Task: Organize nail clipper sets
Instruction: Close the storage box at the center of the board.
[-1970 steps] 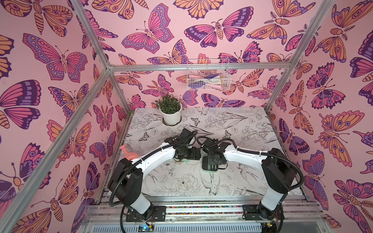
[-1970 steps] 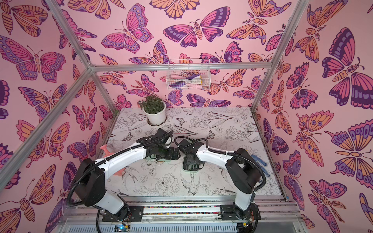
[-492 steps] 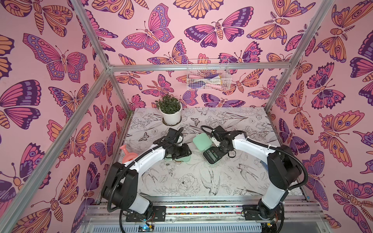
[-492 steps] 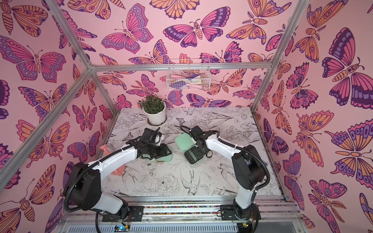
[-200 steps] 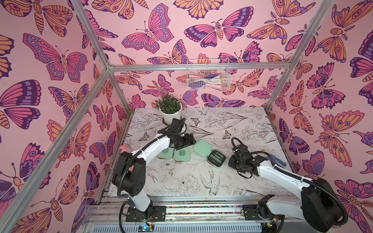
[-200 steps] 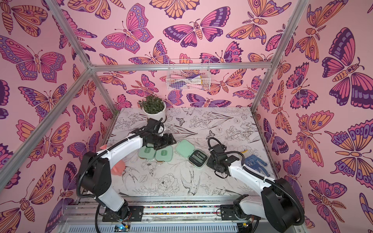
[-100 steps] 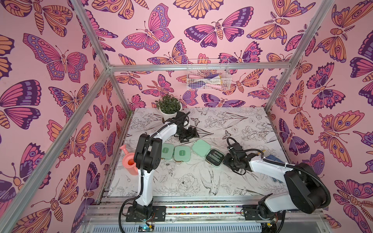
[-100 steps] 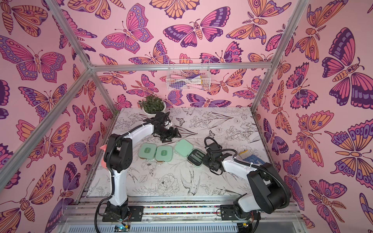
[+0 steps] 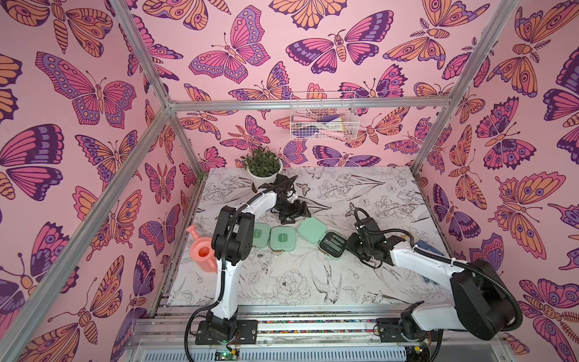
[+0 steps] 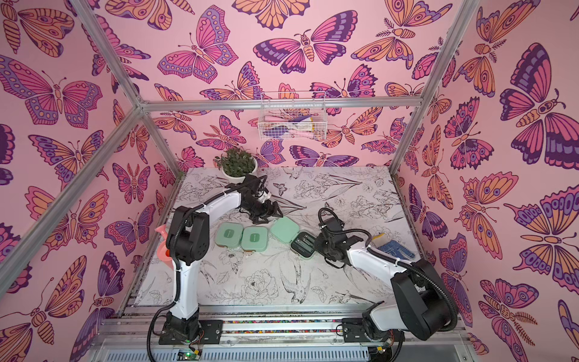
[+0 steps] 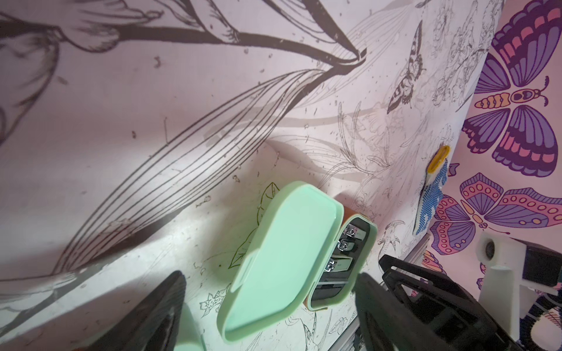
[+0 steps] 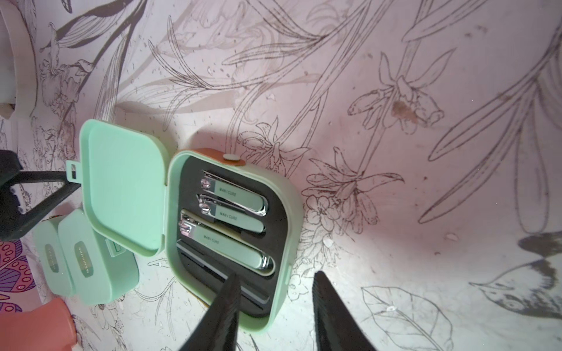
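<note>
Three mint-green nail clipper sets lie in a row at mid-table. Two cases (image 9: 260, 233) (image 9: 283, 238) are closed and side by side. The third is open, its lid (image 9: 311, 230) tipped back and its black base (image 9: 333, 245) holding three clippers (image 12: 234, 194) and a thin file. My left gripper (image 9: 293, 213) hovers open just behind the lid (image 11: 282, 261), holding nothing. My right gripper (image 12: 276, 291) is open at the base's right edge. One of its fingers (image 12: 225, 310) is over the black interior and the other is outside, with the case wall between them.
A pink watering can (image 9: 203, 254) stands at the left edge beside my left arm. A potted plant (image 9: 263, 169) is at the back left. A blue dotted glove (image 10: 394, 249) lies by the right wall. A wire basket (image 9: 322, 119) hangs on the back wall.
Over the last second my left gripper drew back from the closed cases toward the plant. My right gripper came in from the right up to the open case's base.
</note>
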Action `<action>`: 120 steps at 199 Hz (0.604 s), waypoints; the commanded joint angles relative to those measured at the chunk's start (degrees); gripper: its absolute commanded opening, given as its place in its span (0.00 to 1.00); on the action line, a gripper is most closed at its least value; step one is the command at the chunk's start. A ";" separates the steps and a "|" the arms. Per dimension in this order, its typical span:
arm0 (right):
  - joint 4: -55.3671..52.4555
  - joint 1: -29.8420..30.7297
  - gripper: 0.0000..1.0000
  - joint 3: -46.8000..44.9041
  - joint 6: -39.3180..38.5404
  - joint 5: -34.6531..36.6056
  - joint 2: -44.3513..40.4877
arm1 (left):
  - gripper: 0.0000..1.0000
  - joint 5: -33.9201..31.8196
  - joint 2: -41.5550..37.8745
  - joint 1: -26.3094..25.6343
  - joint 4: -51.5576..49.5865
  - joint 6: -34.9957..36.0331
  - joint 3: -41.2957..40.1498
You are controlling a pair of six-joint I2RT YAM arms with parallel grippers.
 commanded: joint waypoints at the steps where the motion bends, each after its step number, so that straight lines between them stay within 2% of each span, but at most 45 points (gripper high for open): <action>1: 1.38 0.41 0.42 0.94 0.76 -0.95 2.51 | 0.89 2.42 2.40 0.29 -2.34 1.31 1.46; 57: 3.23 0.41 0.40 1.39 0.94 -0.55 6.63 | 0.89 4.41 5.31 -0.55 -2.79 1.57 3.14; 120: 1.83 0.41 0.38 0.73 1.46 1.15 9.53 | 0.89 6.38 3.87 -1.97 -2.78 1.22 3.19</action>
